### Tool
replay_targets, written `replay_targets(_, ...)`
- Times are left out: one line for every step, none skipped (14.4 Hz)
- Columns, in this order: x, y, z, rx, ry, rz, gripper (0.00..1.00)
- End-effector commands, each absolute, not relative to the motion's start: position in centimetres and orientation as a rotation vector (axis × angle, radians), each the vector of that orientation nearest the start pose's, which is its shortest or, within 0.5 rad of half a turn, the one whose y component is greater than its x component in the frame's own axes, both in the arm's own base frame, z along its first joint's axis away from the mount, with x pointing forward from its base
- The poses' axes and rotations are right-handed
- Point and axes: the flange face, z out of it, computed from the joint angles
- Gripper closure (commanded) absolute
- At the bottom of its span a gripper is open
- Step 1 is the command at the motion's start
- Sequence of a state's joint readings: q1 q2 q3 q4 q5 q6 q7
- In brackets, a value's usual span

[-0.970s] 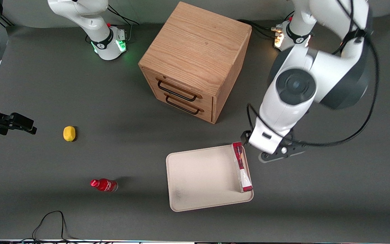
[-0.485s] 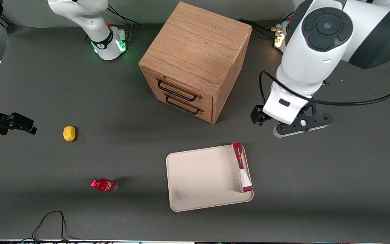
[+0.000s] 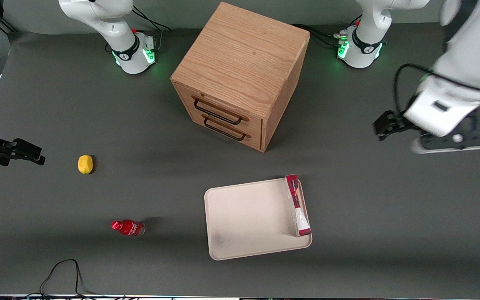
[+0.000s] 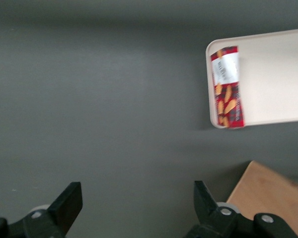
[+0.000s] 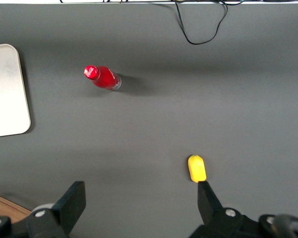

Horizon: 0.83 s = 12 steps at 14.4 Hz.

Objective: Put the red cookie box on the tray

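From the front view, you see the red cookie box [image 3: 298, 205] lying inside the tray [image 3: 244, 216], along the short rim that faces the working arm's end of the table, its white end nearer the camera; the tray sits near the table's camera-side edge, closer to the camera than the wooden cabinet [image 3: 240, 75]. The gripper [image 3: 448, 139] hangs above bare table toward the working arm's end, well apart from the tray and farther from the camera than it. You can judge the placing step as done, with the arm in its retreat; the next move calls for nothing more than parking the arm clear, without any pass over the tray. A lemon [image 3: 85, 163] and a small red bottle [image 3: 128, 227] lie toward the parked arm's end and play no part. From the left wrist view, you see the fingers [image 4: 69, 203] spread wide with only grey table between them, holding nothing. The red cookie box [image 4: 227, 86] lies flat against the tray's [image 4: 278, 74] rim, well apart from both fingers, and a corner of the cabinet [image 4: 268, 198] shows near one of them.
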State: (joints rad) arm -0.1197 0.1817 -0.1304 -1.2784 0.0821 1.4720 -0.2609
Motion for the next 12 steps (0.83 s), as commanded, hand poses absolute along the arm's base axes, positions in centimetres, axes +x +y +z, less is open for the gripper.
replay_targets(55.2,-8.0,65.2,-3.097,0.095,-0.056,0.00)
replay_targets(54.6,-6.8,65.4,-3.092,0.103,-0.069,0.00)
replay_targets(54.1,-5.3,65.6,-3.090,0.087,-0.084,0.00)
replay_targets(53.4,-4.4,65.6,-3.089,0.100,-0.092,0.00)
replay_targets(52.8,-3.9,65.6,-3.088,0.111,-0.091,0.00)
replay_targets(52.4,-3.7,65.7,-3.087,0.121,-0.091,0.00)
replay_targets(51.7,-3.5,66.0,-3.086,0.116,-0.095,0.00)
replay_targets(51.4,-3.4,65.9,-3.085,0.116,-0.093,0.00)
replay_targets(51.3,-3.3,66.1,-3.085,0.113,-0.090,0.00)
replay_targets(51.4,-3.1,66.0,-3.087,0.107,-0.090,0.00)
replay_targets(51.6,-3.1,65.9,-3.088,0.100,-0.088,0.00)
replay_targets(51.9,-3.1,65.6,-3.089,0.097,-0.081,0.00)
